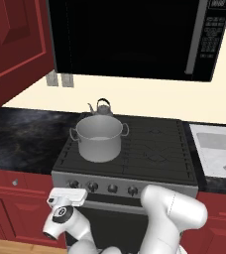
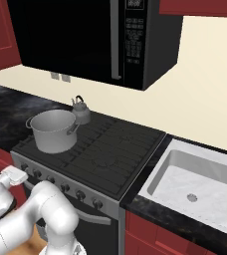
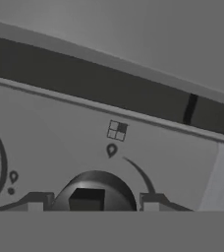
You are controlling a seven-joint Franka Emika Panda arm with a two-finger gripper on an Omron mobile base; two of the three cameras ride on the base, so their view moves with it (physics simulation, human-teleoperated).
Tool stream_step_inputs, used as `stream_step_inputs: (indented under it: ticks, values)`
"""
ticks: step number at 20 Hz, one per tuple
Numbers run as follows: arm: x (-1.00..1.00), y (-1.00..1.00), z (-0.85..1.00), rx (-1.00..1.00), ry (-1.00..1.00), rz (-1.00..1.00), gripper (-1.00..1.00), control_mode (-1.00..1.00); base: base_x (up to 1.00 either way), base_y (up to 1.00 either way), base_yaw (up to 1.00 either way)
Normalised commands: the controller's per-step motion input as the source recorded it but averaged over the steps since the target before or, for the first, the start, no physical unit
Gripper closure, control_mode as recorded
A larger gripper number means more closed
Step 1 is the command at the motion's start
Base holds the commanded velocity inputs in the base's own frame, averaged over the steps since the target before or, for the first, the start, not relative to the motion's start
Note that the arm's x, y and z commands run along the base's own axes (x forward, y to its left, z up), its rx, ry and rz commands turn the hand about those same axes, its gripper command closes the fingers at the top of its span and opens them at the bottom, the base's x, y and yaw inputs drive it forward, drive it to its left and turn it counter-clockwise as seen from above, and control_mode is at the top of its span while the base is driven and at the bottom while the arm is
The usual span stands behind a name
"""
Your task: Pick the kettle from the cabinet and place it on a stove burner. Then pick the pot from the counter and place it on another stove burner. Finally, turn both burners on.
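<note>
Red cabinet (image 1: 11,54) door hangs at 9 o'clock in the left base view, above the dark counter (image 1: 21,139). Moving right, the pot (image 1: 99,138) sits on the front-left of the stove burners (image 1: 154,149), the kettle (image 1: 101,108) just behind it at 12 o'clock. Down at the knob row, the gripper (image 3: 95,203) has its fingers spread either side of a stove knob (image 3: 93,196); whether they touch it, I cannot tell. Sink (image 2: 195,184) lies at 3 o'clock.
</note>
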Motion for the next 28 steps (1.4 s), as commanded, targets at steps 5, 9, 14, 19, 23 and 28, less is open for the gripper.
stream_step_inputs:
  ticks: [5,9,14,19,23,28]
  values:
    - [0.0,0.0,0.0,-0.18,0.03,0.0,1.0,-1.0,0.0,0.0,0.0]
    - [0.0,0.0,0.0,-0.18,0.03,0.0,1.0,-1.0,0.0,0.0,0.0]
    - [0.0,0.0,0.0,-0.19,0.01,0.0,1.0,-1.0,0.0,0.0,0.0]
    - [0.0,0.0,0.0,-0.19,0.01,0.0,1.0,-1.0,0.0,0.0,0.0]
    - [0.0,0.0,0.0,-0.21,0.03,0.0,1.0,-1.0,0.0,0.0,0.0]
    - [0.0,0.05,0.0,-0.17,0.06,0.0,1.0,-1.0,0.0,0.0,0.0]
